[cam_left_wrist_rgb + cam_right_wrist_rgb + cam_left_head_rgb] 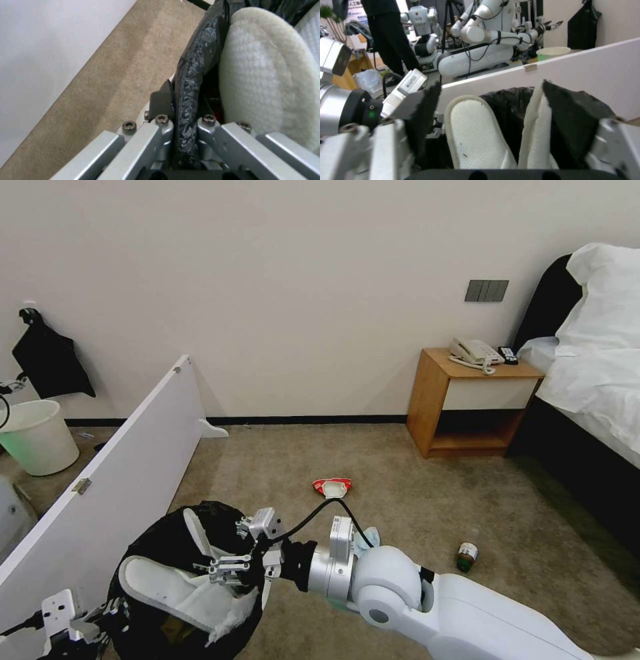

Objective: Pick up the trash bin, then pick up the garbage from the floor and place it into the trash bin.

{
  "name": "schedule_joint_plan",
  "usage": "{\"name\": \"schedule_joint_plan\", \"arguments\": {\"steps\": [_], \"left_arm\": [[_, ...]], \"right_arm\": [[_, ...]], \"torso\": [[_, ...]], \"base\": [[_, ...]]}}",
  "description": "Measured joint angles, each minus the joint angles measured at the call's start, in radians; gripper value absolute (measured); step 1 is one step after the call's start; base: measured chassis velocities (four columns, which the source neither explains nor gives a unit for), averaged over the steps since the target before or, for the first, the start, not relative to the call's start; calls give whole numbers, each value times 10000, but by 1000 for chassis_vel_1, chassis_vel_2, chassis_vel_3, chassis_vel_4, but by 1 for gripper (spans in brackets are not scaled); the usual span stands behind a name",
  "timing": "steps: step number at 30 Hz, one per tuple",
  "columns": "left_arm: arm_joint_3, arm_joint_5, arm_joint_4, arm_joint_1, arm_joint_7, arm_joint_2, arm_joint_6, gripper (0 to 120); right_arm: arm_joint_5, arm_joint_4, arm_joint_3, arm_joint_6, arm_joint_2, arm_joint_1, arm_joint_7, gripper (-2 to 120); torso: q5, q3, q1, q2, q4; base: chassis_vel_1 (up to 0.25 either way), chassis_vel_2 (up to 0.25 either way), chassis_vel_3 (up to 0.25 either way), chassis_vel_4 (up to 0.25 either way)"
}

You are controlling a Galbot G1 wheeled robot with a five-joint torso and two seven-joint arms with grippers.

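Head view: the round white black-bagged trash bin (177,580) sits at seven o'clock over beige carpet floor (400,500); the right claw (230,570) spreads wide above two white slippers (167,587), which could tip out. A red-white packet (332,487) lies centre.

Left wrist view: the left claw (186,130) pinches the rim; the bag may slip.

Right wrist view: a white partition board (586,72) stands behind.

beige carpet floor (400,500), red-white packet (332,486), green bottle (467,557)
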Motion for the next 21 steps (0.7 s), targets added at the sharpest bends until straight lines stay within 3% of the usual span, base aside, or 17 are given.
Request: {"name": "schedule_joint_plan", "arguments": {"steps": [3, 7, 13, 21], "left_arm": [[0, -31, 0, 8, -6, 13, 6, 2], [-2, -43, 0, 7, -9, 21, 9, 2], [-10, -50, 0, -24, -12, 34, 13, 2], [-12, 17, 36, -122, 0, 2, 14, 2]], "right_arm": [[-1, -28, 2, -1, 24, 1, 12, 96], [-13, -49, 11, -1, 37, -17, 15, 99], [-67, -60, 303, 43, 2, -174, 104, 100], [-711, -73, 1966, 175, -535, -1427, 1124, 100]], "torso": [[0, 0, 0, 0, 0], [0, 0, 0, 0, 0], [0, 0, 0, 0, 1], [1, 0, 0, 0, 0]], "base": [[0, 0, 0, 0], [0, 0, 0, 0], [0, 0, 0, 0], [0, 0, 0, 0]]}}
